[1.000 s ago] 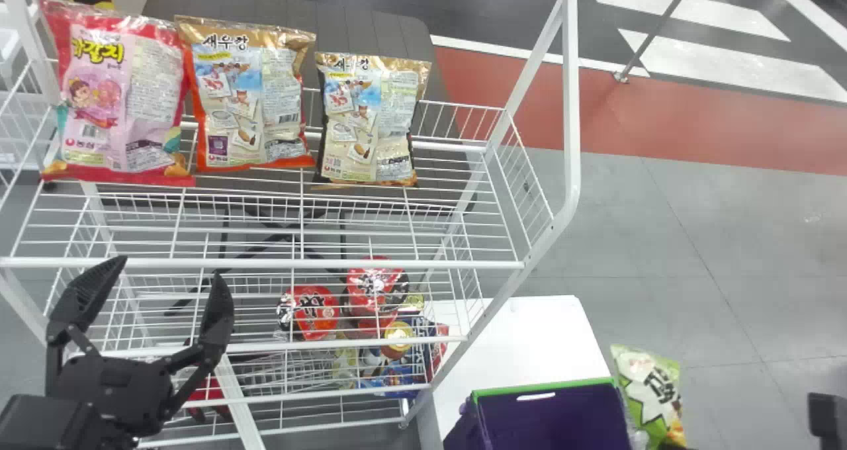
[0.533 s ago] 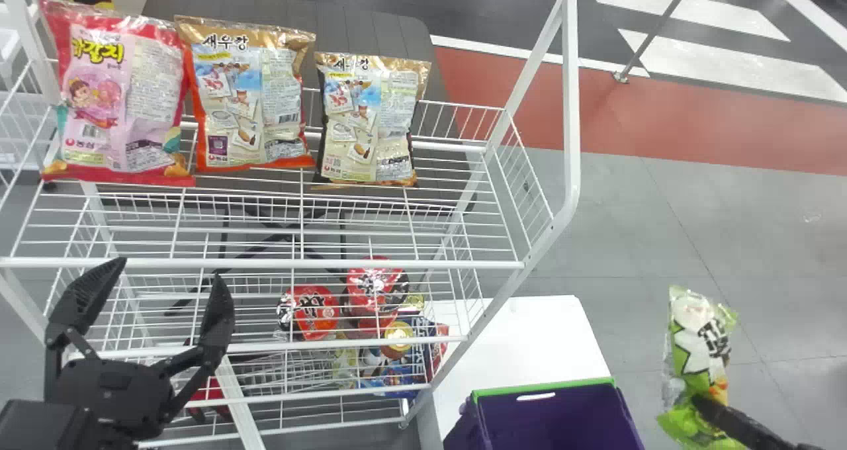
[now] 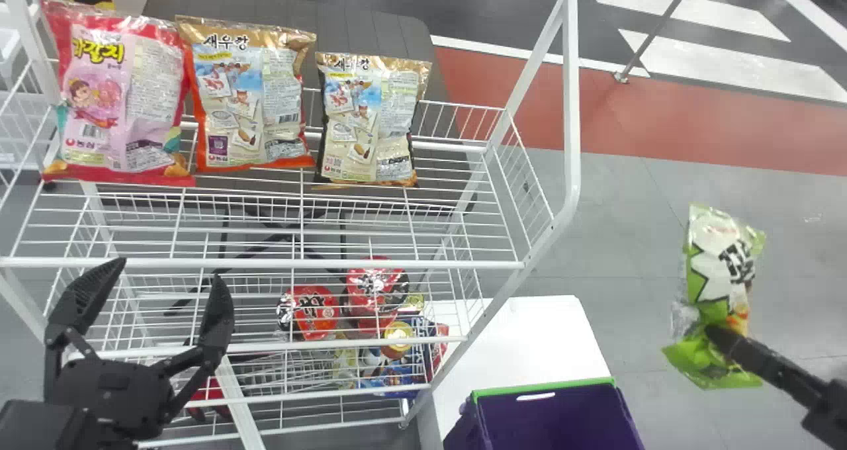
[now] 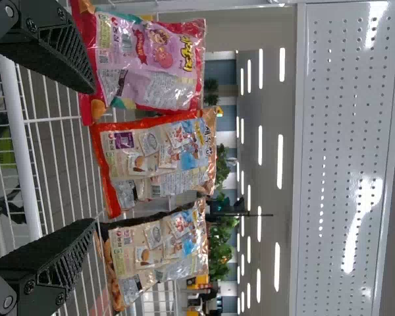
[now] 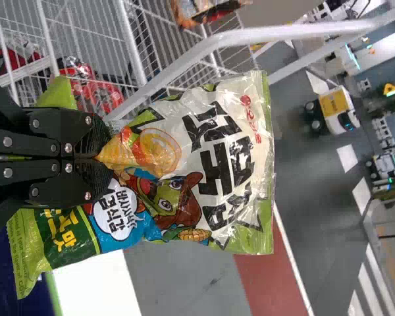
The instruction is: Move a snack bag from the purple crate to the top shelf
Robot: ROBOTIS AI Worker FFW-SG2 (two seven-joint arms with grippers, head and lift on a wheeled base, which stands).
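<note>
A green and white snack bag (image 3: 721, 271) hangs in the air right of the rack, gripped near its lower part by my right gripper (image 3: 718, 337). In the right wrist view, the right gripper (image 5: 95, 155) is closed on the pinched lower part of the snack bag (image 5: 210, 164). My left gripper (image 3: 155, 291) stands open in front of the rack at the left; in the left wrist view the left gripper (image 4: 92, 155) has its fingers wide apart before the shelf. The purple crate (image 3: 556, 413) is at the bottom edge. Three bags stand on the top shelf (image 3: 410, 263).
A pink bag (image 3: 119, 99), an orange one (image 3: 251, 99) and a tan one (image 3: 370, 119) stand in a row at the shelf's back. The rack's right post (image 3: 570, 106) rises between shelf and held bag. Red packs (image 3: 314, 311) lie lower down. The crate sits by a white surface (image 3: 523, 337).
The right gripper has carried the green bag up and to the right, away from beside the crate. The left gripper has kept still.
</note>
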